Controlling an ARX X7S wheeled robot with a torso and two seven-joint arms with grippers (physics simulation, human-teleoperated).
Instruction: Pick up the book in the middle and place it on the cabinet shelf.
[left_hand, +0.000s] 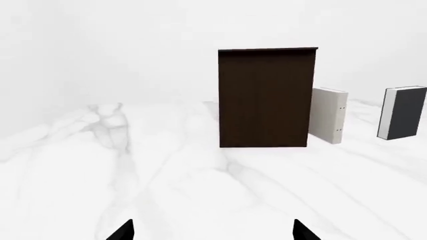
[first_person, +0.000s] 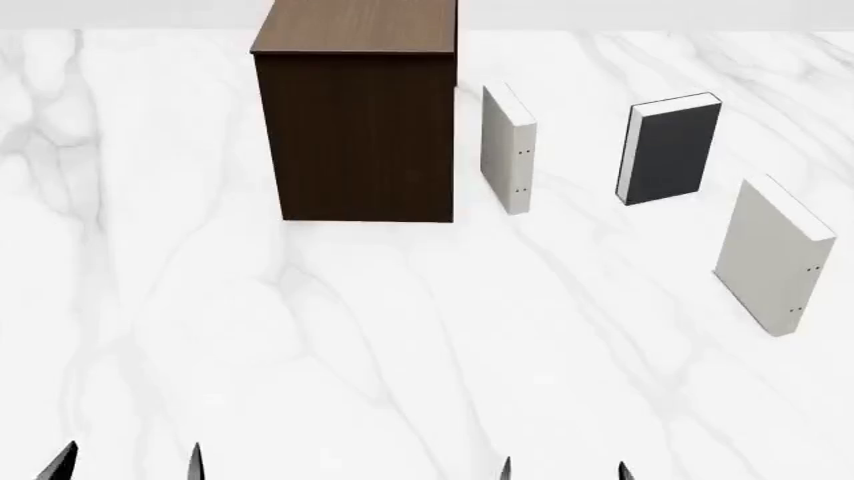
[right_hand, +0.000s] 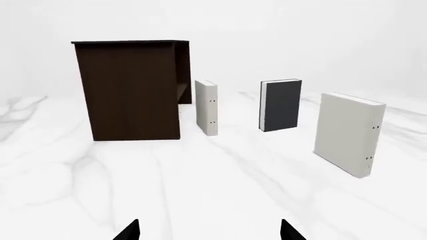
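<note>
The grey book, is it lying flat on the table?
No, the grey book stands upright on the table, between two pale books.

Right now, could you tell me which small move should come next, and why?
Probably reach the right gripper forward toward the grey book. It stands upright between two pale books, untouched; both grippers sit open and empty near the table's front edge, the right one nearer it.
</note>
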